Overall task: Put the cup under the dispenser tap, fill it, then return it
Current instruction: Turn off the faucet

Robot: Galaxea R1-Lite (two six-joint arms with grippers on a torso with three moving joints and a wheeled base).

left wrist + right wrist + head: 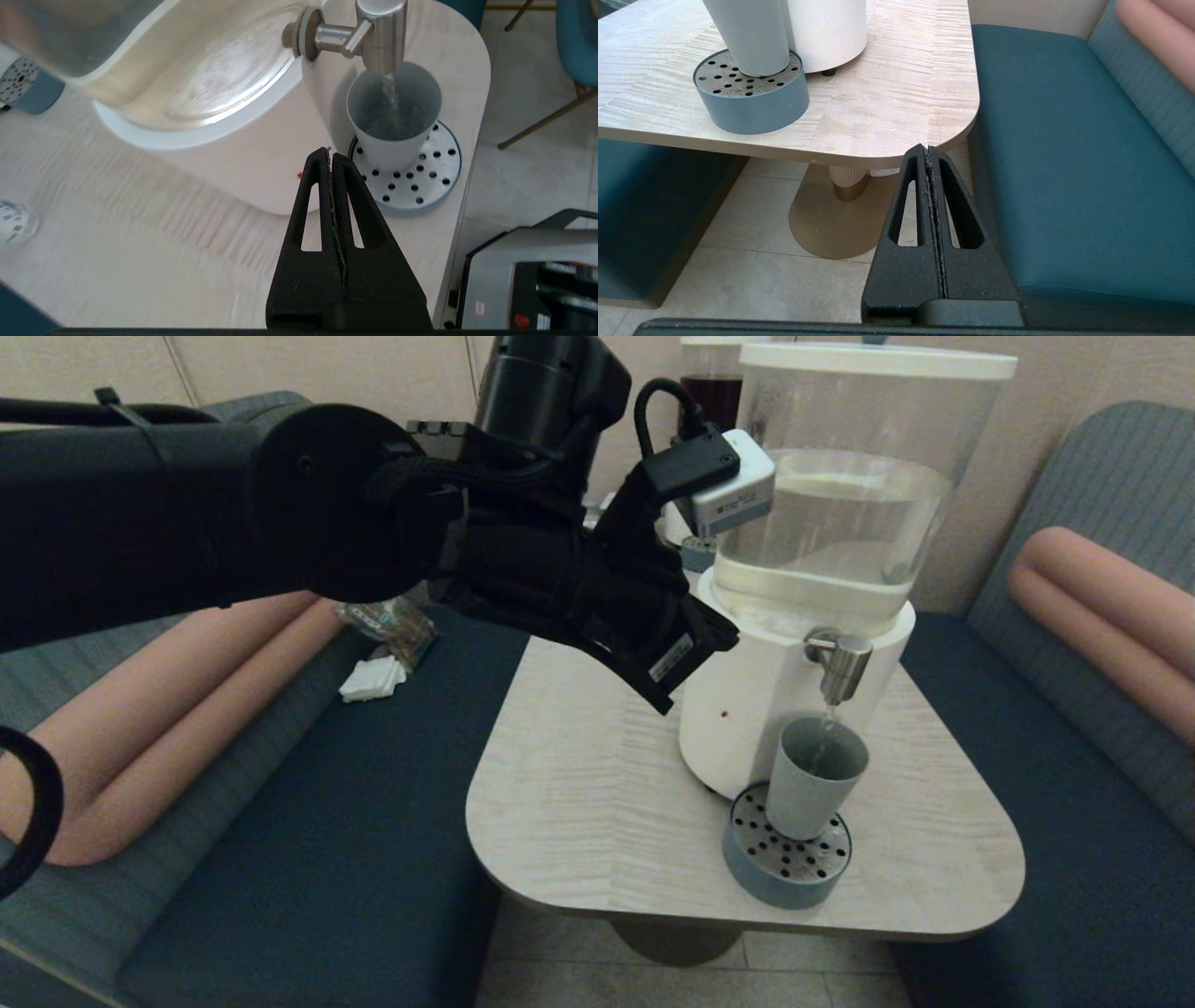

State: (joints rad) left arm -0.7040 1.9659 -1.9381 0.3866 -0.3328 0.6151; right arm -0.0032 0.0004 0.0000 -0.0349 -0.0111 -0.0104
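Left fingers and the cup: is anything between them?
Nothing solid: in the left wrist view the shut left fingers hang apart from the cup, over the drip tray's edge.

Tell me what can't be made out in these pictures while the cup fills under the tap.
- Head view: the left arm hides part of the dispenser base.
- Head view: the dark-liquid dispenser behind is mostly blocked by the clear tank.
- Left wrist view: how full the cup is; the stream from the tap blurs the surface.
- Right wrist view: the cup's rim and the tap are cut off by the picture's edge.
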